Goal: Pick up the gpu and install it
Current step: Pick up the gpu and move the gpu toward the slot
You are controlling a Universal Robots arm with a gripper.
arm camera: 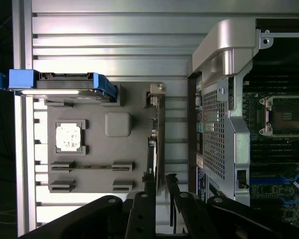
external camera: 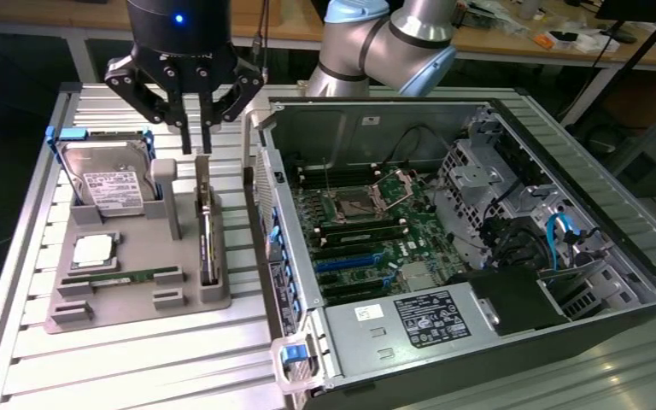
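gpu (external camera: 206, 231) (arm camera: 158, 124): black card standing on its long edge in the slot of the grey tray (external camera: 134, 286) (arm camera: 134, 149), on the side of the tray nearest the computer case (external camera: 477, 111) (arm camera: 224, 50). Not lifted; seated in the tray.
gripper (external camera: 195, 141) (arm camera: 160, 177): directly above one end of the gpu, fingers pointing down. In the exterior view the tips sit just over the card's top edge.
pincer state: a narrow gap between the two fingers, and nothing held. In the wrist view the card's end lines up with that gap. Whether a pad touches the card cannot be told.
tray, other contents: hard drive (external camera: 106, 179) (arm camera: 60, 87) in a blue carrier at the far end; a CPU (external camera: 92, 249) (arm camera: 69, 137) lying flat in its pocket; a green RAM stick (external camera: 123, 276) (arm camera: 92, 166) in a slot beside the CPU. All are apart from the gpu.
case: lying with the open side up, just beside the tray on the exterior view's right.
motherboard (external camera: 362, 231) (arm camera: 279, 149): exposed inside the case, with the CPU socket (external camera: 351, 205) (arm camera: 284, 115) near its middle and the blue expansion slots (external camera: 345, 263) closer to the power supply (external camera: 419, 320).
table (external camera: 134, 367) (arm camera: 114, 45): slatted aluminium, carrying both the tray and the case.
arm (external camera: 385, 43): silver and pale blue, behind the case at the top of the exterior view.
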